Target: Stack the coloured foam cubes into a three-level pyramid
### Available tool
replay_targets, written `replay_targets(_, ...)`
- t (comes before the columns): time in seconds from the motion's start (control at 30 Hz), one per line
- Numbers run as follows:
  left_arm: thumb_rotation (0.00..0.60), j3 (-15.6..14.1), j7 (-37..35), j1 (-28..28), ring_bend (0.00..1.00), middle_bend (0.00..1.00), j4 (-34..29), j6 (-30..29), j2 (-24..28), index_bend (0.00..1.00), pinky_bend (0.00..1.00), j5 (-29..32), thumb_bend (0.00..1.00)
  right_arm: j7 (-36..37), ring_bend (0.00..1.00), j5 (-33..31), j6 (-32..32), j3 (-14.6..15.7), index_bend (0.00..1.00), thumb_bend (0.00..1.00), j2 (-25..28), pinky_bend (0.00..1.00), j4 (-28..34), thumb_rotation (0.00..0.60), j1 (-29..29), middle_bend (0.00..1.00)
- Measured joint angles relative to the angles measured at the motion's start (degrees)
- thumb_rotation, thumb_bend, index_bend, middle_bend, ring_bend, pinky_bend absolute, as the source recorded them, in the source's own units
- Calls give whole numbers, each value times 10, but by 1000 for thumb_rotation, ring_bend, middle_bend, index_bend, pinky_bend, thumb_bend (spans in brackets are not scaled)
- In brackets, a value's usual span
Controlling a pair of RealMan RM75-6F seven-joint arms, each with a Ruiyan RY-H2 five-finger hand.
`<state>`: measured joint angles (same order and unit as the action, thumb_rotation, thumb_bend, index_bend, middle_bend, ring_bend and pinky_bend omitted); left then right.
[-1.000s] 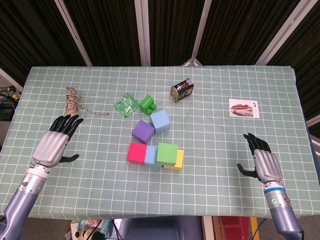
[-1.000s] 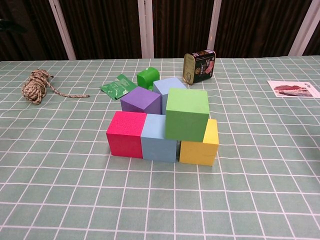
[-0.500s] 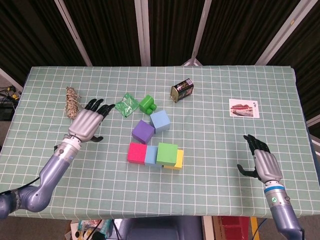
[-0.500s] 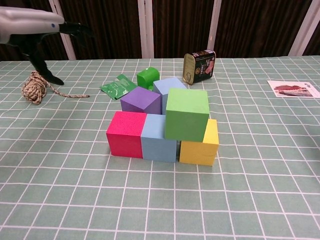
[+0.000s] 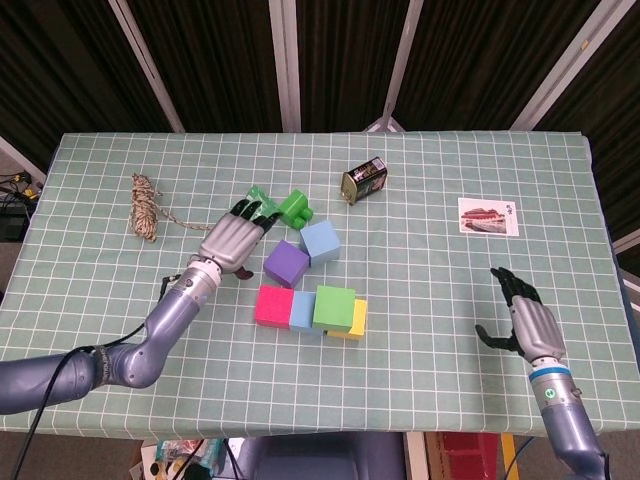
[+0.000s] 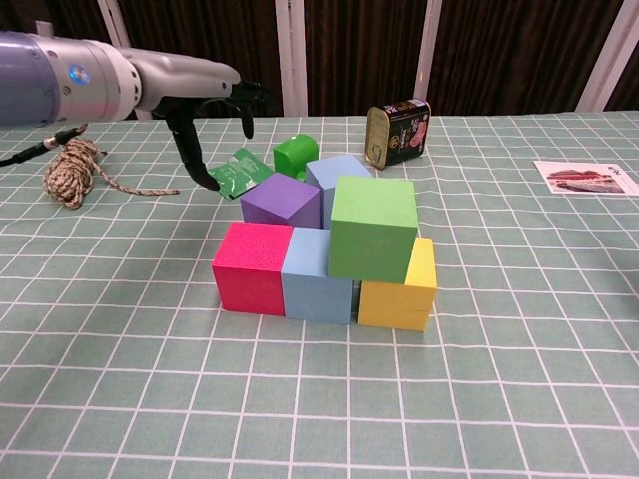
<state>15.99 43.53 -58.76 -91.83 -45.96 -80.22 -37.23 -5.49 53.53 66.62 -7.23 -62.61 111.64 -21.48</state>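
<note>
The left hand (image 5: 234, 237) hovered spread above the green packet (image 6: 238, 168), just left of the purple cube (image 5: 286, 264). The right hand (image 5: 530, 324) looked spread too, far right.

Left arm stretched well forward, left hand (image 5: 233, 238) hovering palm-down, fingers spread, holding nothing. Right hand (image 5: 528, 324) over the right side of the table, fingers apart, empty.

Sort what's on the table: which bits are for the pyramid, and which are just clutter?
For the job: pink cube, light blue cube, yellow cube, green cube, purple cube, second light blue cube.

Clutter: twine, green packet, green toy, tin, postcard.
</note>
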Motion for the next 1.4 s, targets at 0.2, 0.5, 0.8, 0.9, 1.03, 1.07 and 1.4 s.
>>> replay_targets(0.2, 600, -6, -1, -29, 0, 233, 37, 13, -28, 0, 12, 30, 218, 7, 0, -8, -6, -6, 0, 346, -1, 0, -5, 600, 0, 0)
replay_targets(0.5, 600, -29, -10, -58, 0, 241, 71, 19, -56, 0, 12, 50, 218, 7, 0, -2, -4, -7, 0, 346, -1, 0, -3, 600, 4, 0)
replay_targets(0.8, 600, -38, -30, -74, 0, 240, 93, 22, -70, 0, 12, 51, 218, 11, 0, -3, -6, -11, 0, 346, -2, 0, -2, 600, 6, 0)
replay_targets(0.9, 600, -42, -34, -80, 0, 240, 98, 23, -74, 0, 12, 50, 218, 11, 0, -2, -5, -12, 0, 346, -2, 0, -1, 600, 7, 0)
replay_targets(1.03, 600, -46, -40, -87, 0, 240, 101, 22, -77, 0, 12, 50, 218, 11, 0, 0, -5, -13, 0, 346, -1, 0, 0, 600, 8, 0)
replay_targets(1.07, 600, -46, -41, -88, 0, 240, 102, 21, -77, 0, 12, 51, 218, 12, 0, 0, -5, -13, 0, 346, -1, 0, 0, 600, 9, 0)
replay_targets(1.4, 600, -56, -49, -100, 0, 240, 107, 21, -80, 0, 12, 55, 218, 13, 0, 3, -7, -14, 0, 346, 0, 0, 3, 600, 11, 0)
